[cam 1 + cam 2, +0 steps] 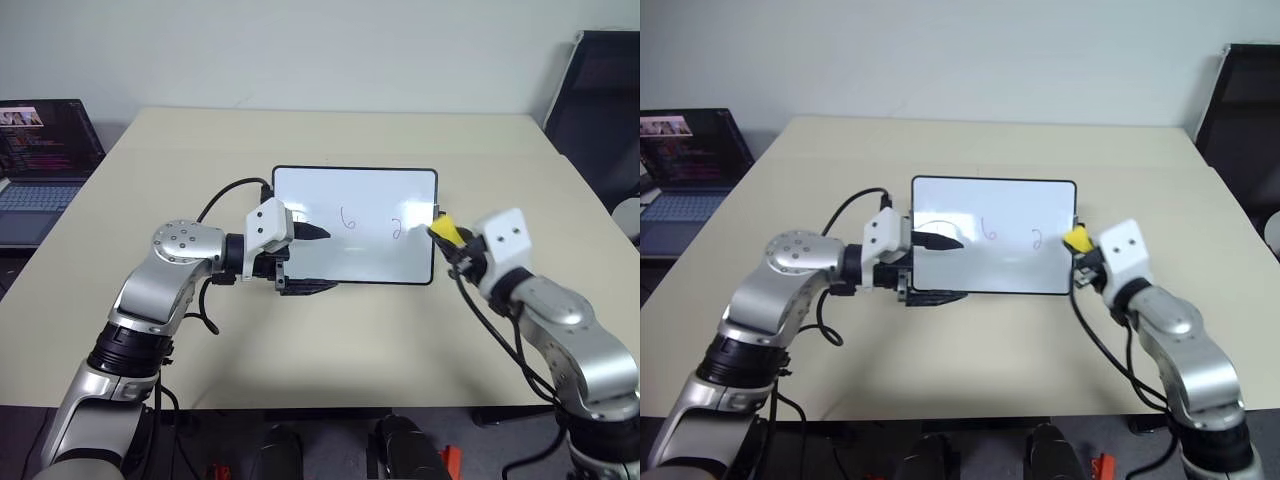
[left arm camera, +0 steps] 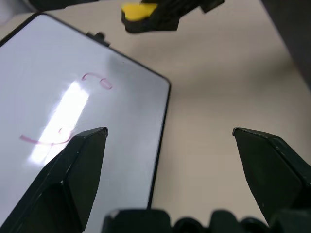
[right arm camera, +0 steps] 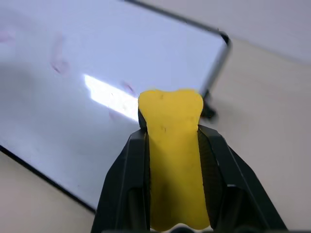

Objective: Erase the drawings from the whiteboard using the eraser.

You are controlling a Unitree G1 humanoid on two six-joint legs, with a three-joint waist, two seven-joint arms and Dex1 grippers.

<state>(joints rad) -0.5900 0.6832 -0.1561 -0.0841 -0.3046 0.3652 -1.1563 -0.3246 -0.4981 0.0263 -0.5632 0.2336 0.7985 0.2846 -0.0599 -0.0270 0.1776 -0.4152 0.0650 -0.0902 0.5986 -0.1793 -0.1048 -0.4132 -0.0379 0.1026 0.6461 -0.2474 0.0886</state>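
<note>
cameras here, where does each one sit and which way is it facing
Left and right eye views: on the head, looking forward and down at the table and whiteboard; both arms show.
Left wrist view: along the open left claw, over the whiteboard's corner; its two black fingers show.
Right wrist view: along the right claw, shut on the yellow eraser, toward the whiteboard.
Shared: both wrist views catch the eraser and the drawings.

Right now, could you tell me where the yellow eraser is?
The eraser is clamped in the right gripper, at the whiteboard's right edge, just right of the rightmost drawing.
</note>
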